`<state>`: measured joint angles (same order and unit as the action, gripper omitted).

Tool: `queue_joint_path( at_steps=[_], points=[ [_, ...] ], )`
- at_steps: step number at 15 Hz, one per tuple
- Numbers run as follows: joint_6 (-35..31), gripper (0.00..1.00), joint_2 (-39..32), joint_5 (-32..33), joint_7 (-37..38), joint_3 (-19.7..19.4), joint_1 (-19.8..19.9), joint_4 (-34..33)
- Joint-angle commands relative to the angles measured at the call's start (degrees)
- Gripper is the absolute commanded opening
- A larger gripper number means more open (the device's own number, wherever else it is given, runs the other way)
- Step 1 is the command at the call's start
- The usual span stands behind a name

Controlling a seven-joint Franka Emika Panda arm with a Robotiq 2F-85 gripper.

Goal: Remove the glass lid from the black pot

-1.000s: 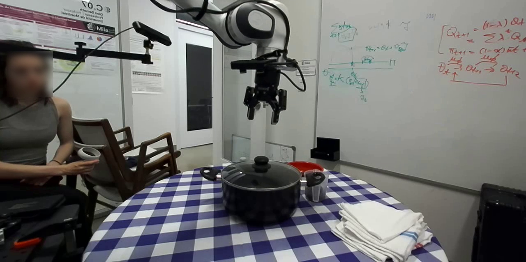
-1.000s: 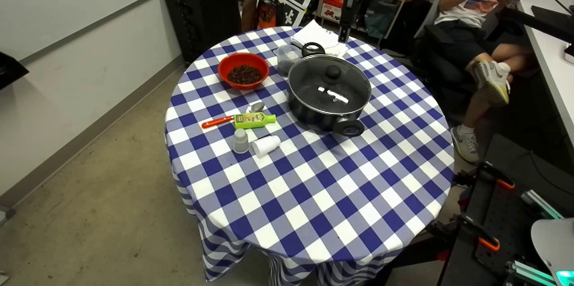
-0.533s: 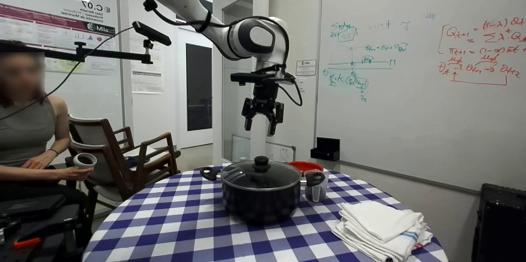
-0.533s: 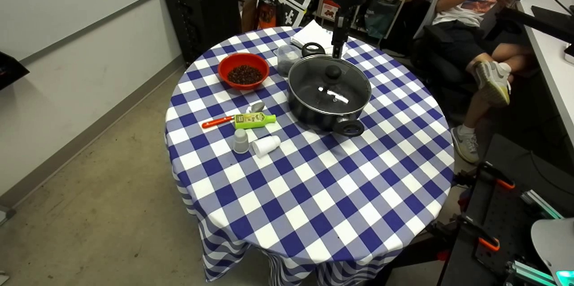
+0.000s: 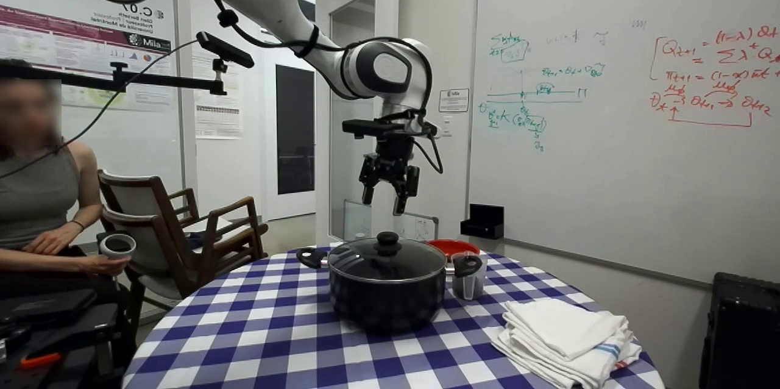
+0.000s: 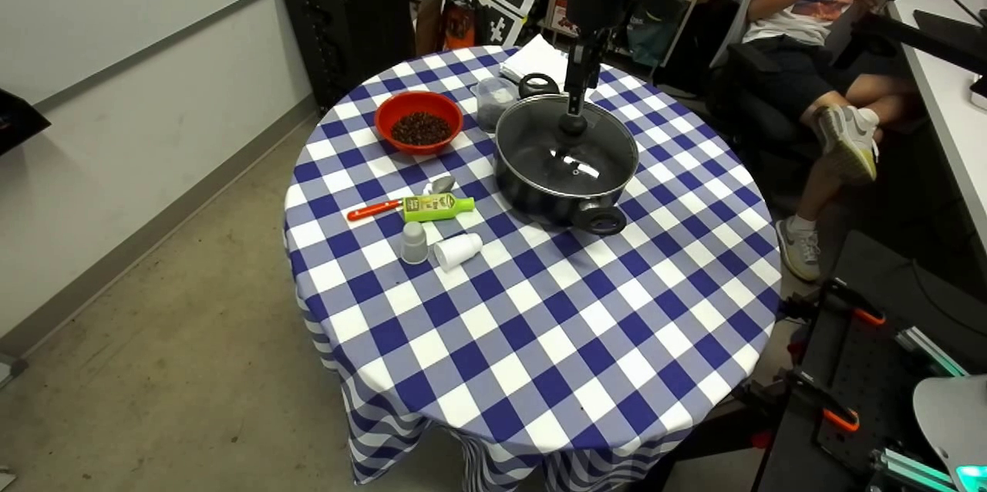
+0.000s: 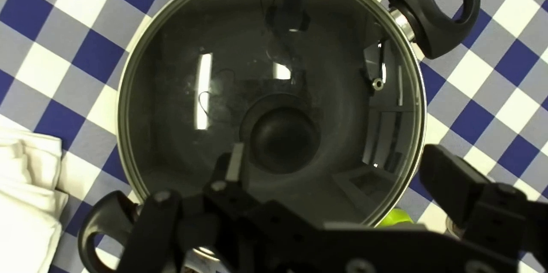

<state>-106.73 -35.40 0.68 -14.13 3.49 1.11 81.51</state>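
Observation:
The glass lid [image 5: 359, 260] lies on the black pot [image 5: 387, 306], see-through with a black centre knob [image 5: 387, 242]. In an exterior view the lid [image 6: 540, 156] sits level on the pot [image 6: 528, 199]. In the wrist view the lid [image 7: 334, 59] fills the middle, with its knob [image 7: 284, 138] nearer the left finger than the right one. My gripper [image 5: 383, 201] is open and empty, pointing down above the knob, with a gap between fingertips and knob. In an exterior view the gripper [image 6: 574, 108] overlaps the knob's upper edge. A pot handle [image 7: 464, 29] shows in the wrist view.
A red bowl [image 6: 419, 102] and a clear container [image 6: 493, 102] stand beside the pot. Folded white towels [image 5: 567, 340] lie on the table. A green bottle [image 6: 438, 207], an orange-handled utensil [image 6: 374, 210], a clear cup [image 6: 414, 245] and a white cup [image 6: 458, 251] lie close together.
My gripper has come down toward the lid's knob, staying open. The lid and pot have not moved. A seated person's hand holding a white object has shifted slightly.

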Motion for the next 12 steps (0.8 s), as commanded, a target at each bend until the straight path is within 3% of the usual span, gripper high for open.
queue_joint_path(
  at_steps=[1,6,12],
  points=[
    [0.85,1.0,-1.46,-3.01,1.79,0.44,0.37,-1.46],
    [2.48,1.0,-3.03,-5.31,2.37,0.74,0.37,-1.58],
    [-1.19,1.0,-3.67,-3.31,7.86,-1.41,-0.86,-1.5]
  ],
)
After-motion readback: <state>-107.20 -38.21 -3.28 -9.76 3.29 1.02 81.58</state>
